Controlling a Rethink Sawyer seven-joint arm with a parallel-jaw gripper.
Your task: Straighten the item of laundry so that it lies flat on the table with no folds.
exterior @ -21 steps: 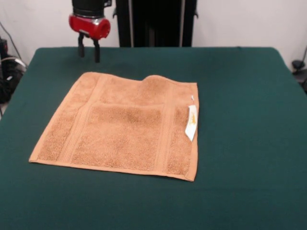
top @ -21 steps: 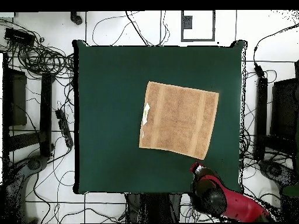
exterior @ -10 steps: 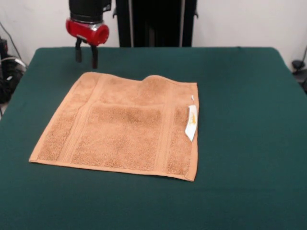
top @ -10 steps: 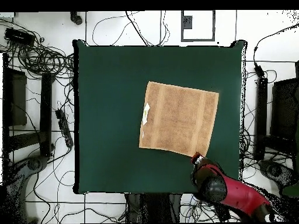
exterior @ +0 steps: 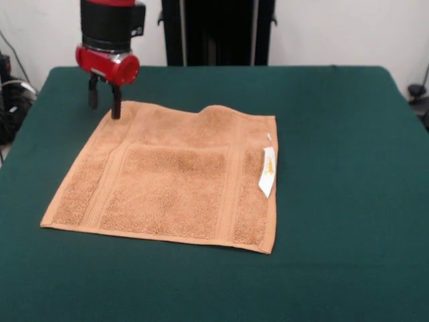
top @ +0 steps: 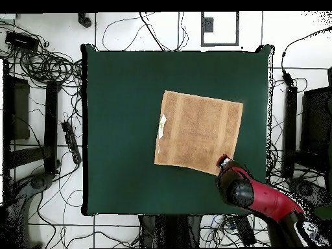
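Now the hand (exterior: 104,102) has moved above the towel's (exterior: 174,181) corner.

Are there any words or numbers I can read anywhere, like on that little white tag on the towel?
No text can be read.
White label on the towel's edge: it bears a faint yellowish mark, too small and blurred to read.
Towel, table and end effector: no words or numbers show.

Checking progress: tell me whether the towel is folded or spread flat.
Mostly spread, not fully flat: the towel shows a rippled band along its far edge, with a raised hump mid-edge. The rest lies flat on the table.
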